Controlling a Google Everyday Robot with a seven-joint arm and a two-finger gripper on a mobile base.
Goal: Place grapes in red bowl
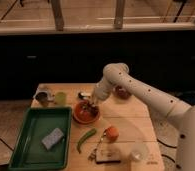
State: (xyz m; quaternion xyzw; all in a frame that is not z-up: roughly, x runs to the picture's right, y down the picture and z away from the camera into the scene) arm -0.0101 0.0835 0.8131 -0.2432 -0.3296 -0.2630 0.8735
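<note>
Hand (94, 101) + grapes (91, 106) at red bowl (80, 116); tray (25, 134): sponge (52, 138).

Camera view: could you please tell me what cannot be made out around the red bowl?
All in the camera view:
1. Gripper, above the red bowl: its grasp is hidden by its own body.
2. Grapes: dark patch under the gripper; resting in the bowl or lifted, cannot tell.
3. Dark red round thing: partly hidden behind the arm.
</note>
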